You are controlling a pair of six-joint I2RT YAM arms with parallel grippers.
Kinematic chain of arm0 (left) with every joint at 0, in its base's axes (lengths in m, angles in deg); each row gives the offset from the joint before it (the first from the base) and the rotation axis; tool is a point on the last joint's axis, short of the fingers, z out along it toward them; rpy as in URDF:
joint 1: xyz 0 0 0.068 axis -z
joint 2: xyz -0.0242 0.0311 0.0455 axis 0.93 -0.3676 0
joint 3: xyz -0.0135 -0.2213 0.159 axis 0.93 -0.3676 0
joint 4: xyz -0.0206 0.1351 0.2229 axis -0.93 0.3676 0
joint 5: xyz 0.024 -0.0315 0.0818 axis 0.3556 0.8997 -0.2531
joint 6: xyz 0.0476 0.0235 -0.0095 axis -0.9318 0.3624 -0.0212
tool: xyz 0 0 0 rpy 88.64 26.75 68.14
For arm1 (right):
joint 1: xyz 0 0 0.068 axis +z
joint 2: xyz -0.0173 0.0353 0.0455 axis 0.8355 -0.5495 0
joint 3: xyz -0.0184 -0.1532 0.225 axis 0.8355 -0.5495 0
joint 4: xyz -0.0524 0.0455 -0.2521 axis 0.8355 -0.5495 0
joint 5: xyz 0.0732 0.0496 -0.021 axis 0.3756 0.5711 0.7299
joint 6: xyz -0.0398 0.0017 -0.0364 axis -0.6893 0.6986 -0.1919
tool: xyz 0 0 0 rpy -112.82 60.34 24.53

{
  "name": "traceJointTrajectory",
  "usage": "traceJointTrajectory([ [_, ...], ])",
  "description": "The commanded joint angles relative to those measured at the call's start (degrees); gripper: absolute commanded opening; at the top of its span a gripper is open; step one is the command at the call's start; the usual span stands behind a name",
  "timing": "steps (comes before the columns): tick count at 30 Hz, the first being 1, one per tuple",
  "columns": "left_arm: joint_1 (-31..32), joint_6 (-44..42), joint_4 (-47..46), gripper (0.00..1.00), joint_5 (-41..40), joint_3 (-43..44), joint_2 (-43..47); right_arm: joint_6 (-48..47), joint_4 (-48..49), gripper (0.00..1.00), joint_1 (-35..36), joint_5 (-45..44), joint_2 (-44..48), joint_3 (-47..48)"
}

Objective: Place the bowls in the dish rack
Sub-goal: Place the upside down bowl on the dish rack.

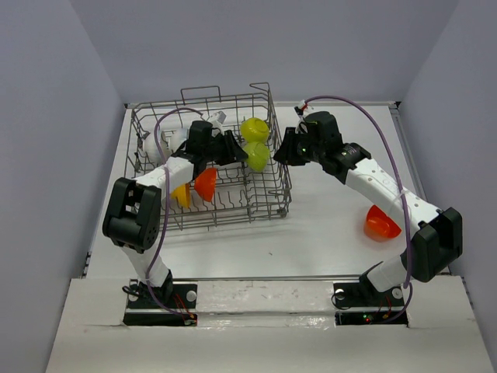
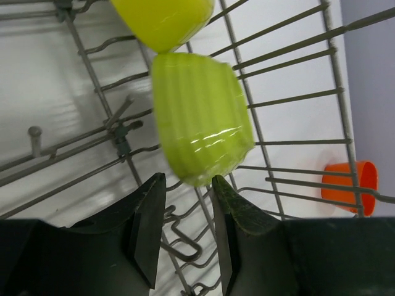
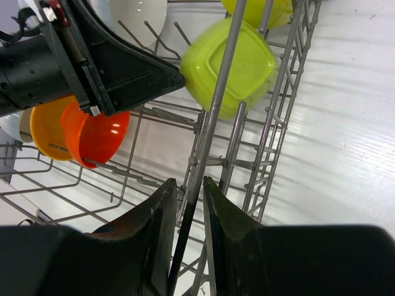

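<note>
right end effector [image 3: 190, 182] clenching one upright side wire of the dish rack [image 3: 216, 105] | left end effector [image 2: 187, 180] hanging released, jaws parted just at the nearer of two lime green bowls [image 2: 197, 117] standing in the rack | rack also holding one red-orange bowl [image 3: 99, 135], one orange-yellow bowl [image 3: 46, 126], two white bowls [image 3: 136, 12] | second red-orange bowl [image 1: 380, 225] lying on the desk [image 1: 326, 225], well apart from the rack

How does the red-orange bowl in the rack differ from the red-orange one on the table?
The rack bowl stands on edge among the tines of the dish rack. The table bowl lies on the table, outside the rack and to its right. The rack bowl has an orange-yellow bowl right beside it, while the table bowl sits alone. Both are glossy red-orange.
</note>
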Motion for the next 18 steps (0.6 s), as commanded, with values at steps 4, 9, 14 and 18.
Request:
traceJointTrajectory([
  [4, -0.24, -2.0, 1.93, 0.44, -2.35, -1.45, 1.95, -1.0, 1.32, 0.29, 0.53, 0.27, 0.27, 0.13],
  [9, 0.03, -2.09, 2.19, 0.44, -2.27, -1.1, 2.12, -1.0, 1.23, 0.29, 0.53, 0.27, 0.18, 0.13],
  [14, 0.47, -2.18, 2.19, 0.46, -2.88, -0.4, 3.35, -1.09, 1.23, 0.29, 0.53, 0.27, 0.09, 0.13],
  [18, 1.17, -1.74, 3.15, 0.46, -3.93, 2.76, 3.35, -1.17, 1.23, 0.29, 0.53, 0.36, 0.09, 0.22],
])
